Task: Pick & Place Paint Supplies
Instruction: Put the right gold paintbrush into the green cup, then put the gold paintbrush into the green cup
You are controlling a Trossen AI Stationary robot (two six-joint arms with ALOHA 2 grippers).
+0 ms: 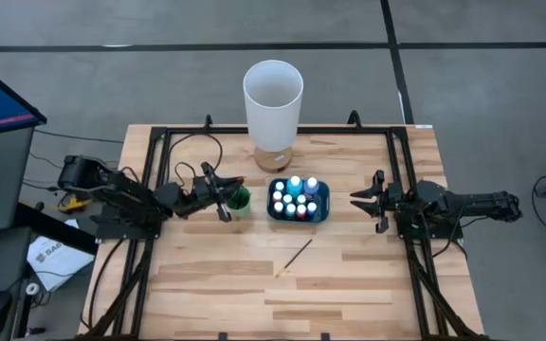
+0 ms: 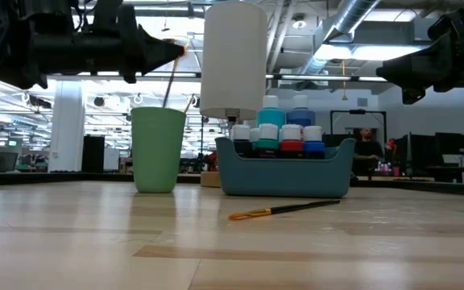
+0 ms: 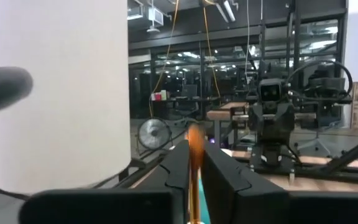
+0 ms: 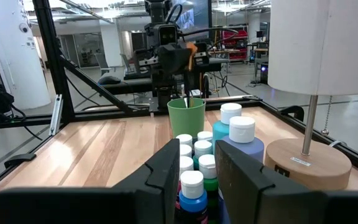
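The orange-tipped brush [image 2: 173,72] was pinched tight in the left hand [image 1: 218,192], and it stood almost straight up and down, orange end at the top between the fingers and its long handle going down into the green cup [image 1: 240,198] right below. That left hand was much nearer the cup than the right hand [image 1: 366,201], which waited with its fingers apart on the far side of the blue tray [image 1: 322,210] of paint bottles [image 1: 298,197]. One more brush [image 1: 295,256] lay flat on the wooden surface [image 1: 349,284] in front of the tray, well apart from both hands, slanting with its orange end nearest the front edge.
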